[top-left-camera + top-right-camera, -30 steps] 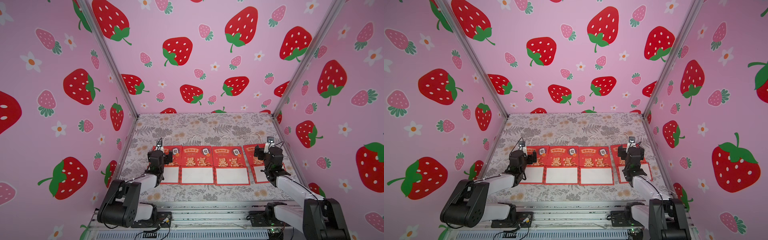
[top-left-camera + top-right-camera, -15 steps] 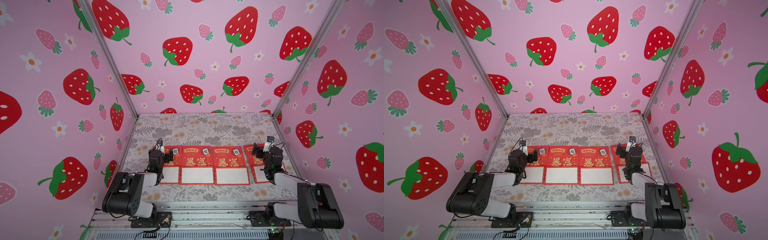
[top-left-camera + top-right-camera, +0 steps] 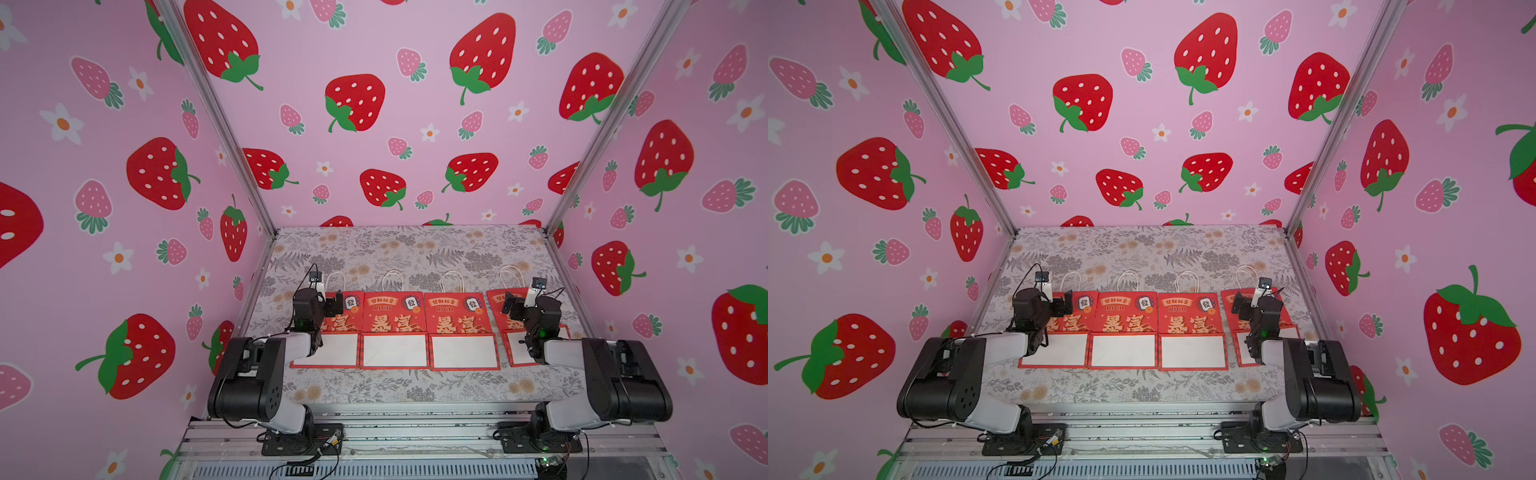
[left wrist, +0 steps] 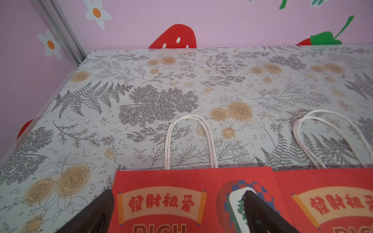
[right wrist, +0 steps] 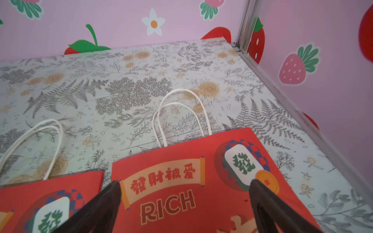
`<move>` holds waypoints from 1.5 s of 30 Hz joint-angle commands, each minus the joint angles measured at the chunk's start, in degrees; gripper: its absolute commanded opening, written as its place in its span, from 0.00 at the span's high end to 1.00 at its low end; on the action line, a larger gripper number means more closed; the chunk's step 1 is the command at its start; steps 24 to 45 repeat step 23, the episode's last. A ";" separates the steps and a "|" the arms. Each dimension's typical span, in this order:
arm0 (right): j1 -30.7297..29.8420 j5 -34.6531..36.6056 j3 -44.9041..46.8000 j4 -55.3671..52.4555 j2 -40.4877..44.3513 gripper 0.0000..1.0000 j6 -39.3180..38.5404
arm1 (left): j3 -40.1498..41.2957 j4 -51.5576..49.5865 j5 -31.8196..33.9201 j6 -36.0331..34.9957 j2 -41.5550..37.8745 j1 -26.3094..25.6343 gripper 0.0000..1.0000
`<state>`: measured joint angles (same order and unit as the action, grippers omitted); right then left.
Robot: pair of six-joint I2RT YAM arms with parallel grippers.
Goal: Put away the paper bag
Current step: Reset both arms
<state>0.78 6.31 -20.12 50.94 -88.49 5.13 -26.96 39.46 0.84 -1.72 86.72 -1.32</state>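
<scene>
Showing left gripper [image 4: 178, 193] spread wide, empty, over the leftmost paper bag [image 4: 153, 179], flat by the desk's [image 3: 415, 257] left edge; right gripper [image 5: 185, 182] likewise spread, empty, over the rightmost paper bag [image 5: 181, 153] by the right edge.

The left arm [image 3: 257, 374] and the right arm [image 3: 615, 386] are built of black joint housings and white shells, each mounted on a black base plate [image 3: 301, 442]. A small camera [image 3: 316, 276] on a white bracket [image 3: 319, 286] is carried at each wrist, and a green light [image 3: 297, 322] is shown below it. The jaws are seen as dark tapered wedges.
</scene>
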 commanded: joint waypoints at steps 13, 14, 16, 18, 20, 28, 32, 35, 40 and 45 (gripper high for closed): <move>-0.99 0.89 -5.24 -4.27 -1.66 0.01 -0.73 | -1.86 -1.63 -1.63 0.49 0.40 0.53 0.01; -1.04 0.88 -5.20 -3.94 -1.77 0.01 -0.73 | -1.87 -1.62 -1.74 0.47 0.41 0.65 0.00; -0.98 0.81 -5.35 -4.23 -1.77 0.01 -0.70 | -1.95 -1.73 -1.89 0.57 0.39 0.71 0.01; -0.78 0.07 -5.63 -4.74 -1.92 0.01 -0.56 | -1.96 -1.76 -1.90 0.58 0.42 0.71 0.01; -0.57 -0.33 -5.70 -4.93 -1.78 0.01 -0.56 | -1.96 -1.79 -1.98 0.53 0.45 0.71 0.01; -0.60 -0.33 -5.57 -4.82 -1.78 0.01 -0.56 | -2.04 -1.92 -2.05 0.66 0.52 0.79 0.00; -0.60 -0.33 -5.57 -4.82 -1.78 0.01 -0.56 | -2.04 -1.92 -2.05 0.66 0.52 0.79 0.00; -0.60 -0.33 -5.57 -4.82 -1.78 0.01 -0.56 | -2.04 -1.92 -2.05 0.66 0.52 0.79 0.00; -0.60 -0.33 -5.57 -4.82 -1.78 0.01 -0.56 | -2.04 -1.92 -2.05 0.66 0.52 0.79 0.00; -0.60 -0.33 -5.57 -4.82 -1.78 0.01 -0.56 | -2.04 -1.92 -2.05 0.66 0.52 0.79 0.00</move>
